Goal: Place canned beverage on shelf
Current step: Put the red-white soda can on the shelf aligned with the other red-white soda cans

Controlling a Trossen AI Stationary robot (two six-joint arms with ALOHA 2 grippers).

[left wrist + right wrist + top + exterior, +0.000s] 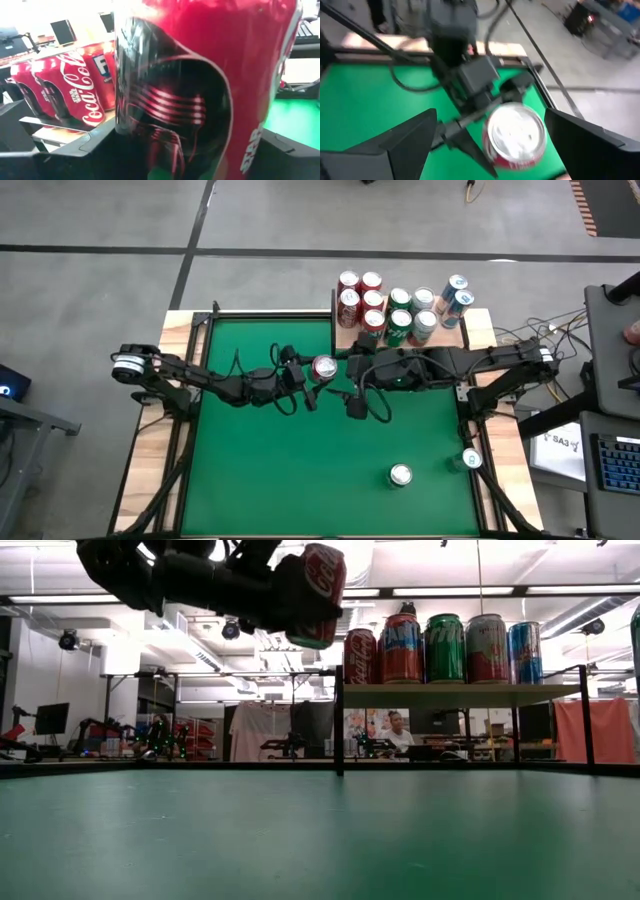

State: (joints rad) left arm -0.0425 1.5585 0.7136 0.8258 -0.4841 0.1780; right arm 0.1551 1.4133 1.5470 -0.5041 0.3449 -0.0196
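The red can [324, 367] hangs in the air just before the shelf [468, 330], pinched by the left gripper [312, 370]; it looks stiff, smooth and slippery, best held around its middle. The right gripper [487, 145] stands spread above it

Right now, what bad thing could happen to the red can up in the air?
The left gripper holds the red can high above the green table, so a slip would probably drop and dent it. The shelf is already crowded with cans, so pushing this one in could knock a neighbour over. The right gripper, open, sits very close, so the two arms might bump.
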